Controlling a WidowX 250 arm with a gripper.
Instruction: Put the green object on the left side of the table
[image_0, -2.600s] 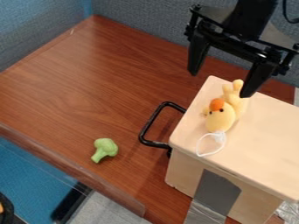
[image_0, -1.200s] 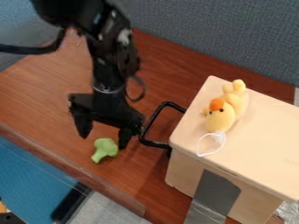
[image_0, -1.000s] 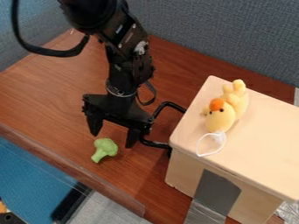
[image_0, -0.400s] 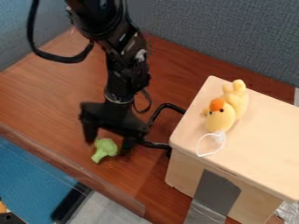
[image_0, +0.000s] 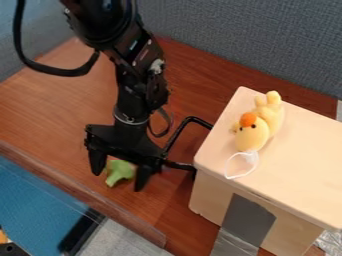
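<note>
Pincer (image_0: 118, 180) spread, fingers either side of green broccoli (image_0: 119, 172) on desk (image_0: 53, 110) near its edge, no clamp visible; toy looks off-centre, so closing may shove or squirt it out, and close black handle (image_0: 175, 140) could snag the pincer.

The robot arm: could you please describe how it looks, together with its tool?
The arm is black, with chunky jointed segments and small pale markings. A thick black cable loops out beside its upper part. A thin greyish ring circles it above the tool, which is also black, with a wide crosspiece and two tapering fingers.
</note>
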